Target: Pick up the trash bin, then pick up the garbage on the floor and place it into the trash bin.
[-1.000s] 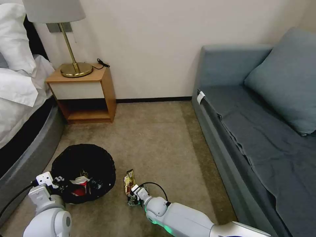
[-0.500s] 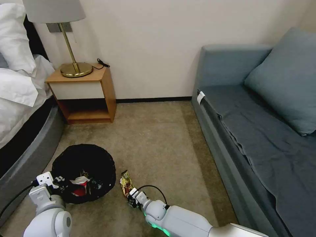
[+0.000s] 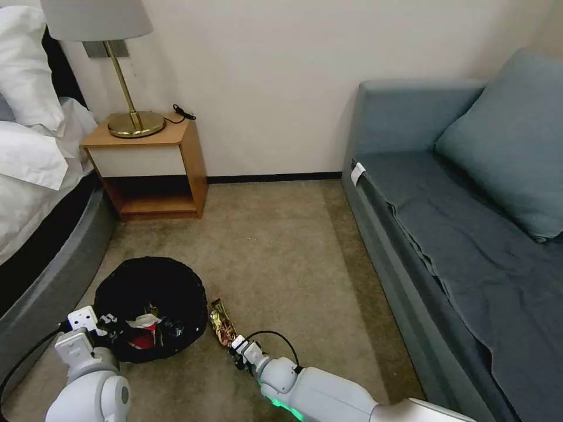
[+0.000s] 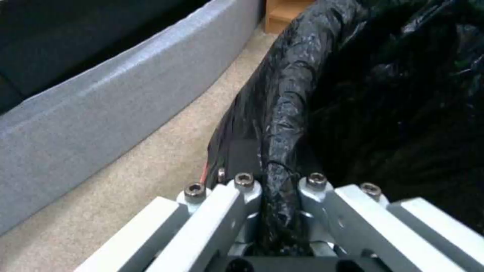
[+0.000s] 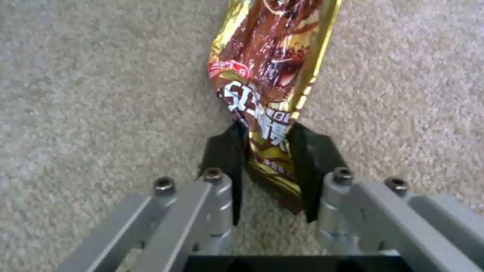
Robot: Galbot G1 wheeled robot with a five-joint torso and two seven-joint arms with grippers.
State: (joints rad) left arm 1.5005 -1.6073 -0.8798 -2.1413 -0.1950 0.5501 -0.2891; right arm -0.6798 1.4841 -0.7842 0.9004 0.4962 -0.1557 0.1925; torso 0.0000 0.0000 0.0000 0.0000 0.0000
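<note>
The left gripper (image 4: 275,196) has its fingers (image 4: 242,189) closed on the left rim of the trash bin (image 3: 153,293), pinching the crinkly black bag; the bin stands low over the carpet (image 3: 281,246) close to the bed's grey base (image 3: 53,275), with a crumpled red-white packet (image 3: 141,331) lying inside it. Just beside the bin, the right gripper (image 5: 264,151) clamps its black fingers (image 5: 224,151) on the lower end of the gold-brown wrapper (image 5: 272,68), which stretches away from them above the carpet.
</note>
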